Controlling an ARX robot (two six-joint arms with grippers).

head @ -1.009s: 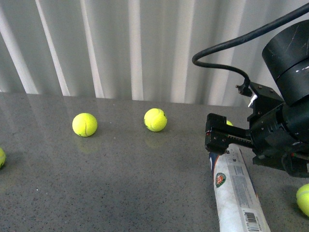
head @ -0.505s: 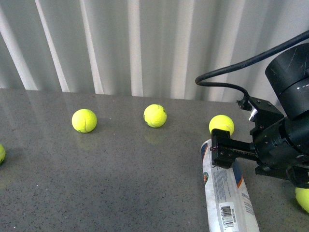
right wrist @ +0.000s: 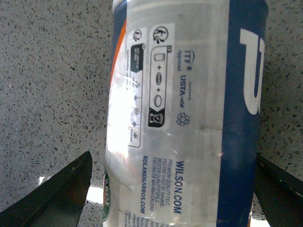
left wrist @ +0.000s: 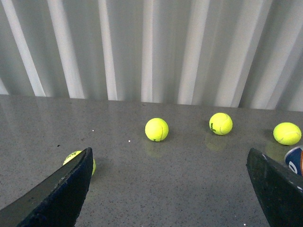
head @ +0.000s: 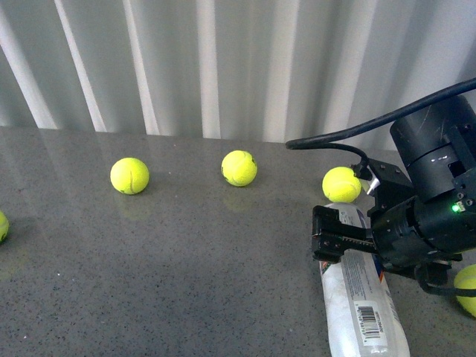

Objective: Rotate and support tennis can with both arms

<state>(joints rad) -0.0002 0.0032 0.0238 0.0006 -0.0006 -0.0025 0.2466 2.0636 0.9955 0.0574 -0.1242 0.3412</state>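
The tennis can (head: 357,290) lies on its side on the grey table at the right, barcode end toward me. My right gripper (head: 332,238) hangs over its far part, open, one finger on each side. In the right wrist view the can (right wrist: 189,109), with its navy-and-white label and orange stripe, fills the gap between the black fingers (right wrist: 52,198) of the right gripper (right wrist: 173,198); touch cannot be told. My left gripper (left wrist: 170,198) is open and empty over bare table, out of the front view. The can's end (left wrist: 294,158) shows at that view's edge.
Loose tennis balls lie on the table: two at the left (head: 129,175), one in the middle (head: 239,167), one just behind the can (head: 341,184), one at the right edge (head: 467,286). A white pleated curtain (head: 223,67) backs the table. A black cable (head: 387,123) arcs off the right arm.
My right arm has come lower and nearer over the can. The can's far end has swung a little and the ball behind it has come into sight.
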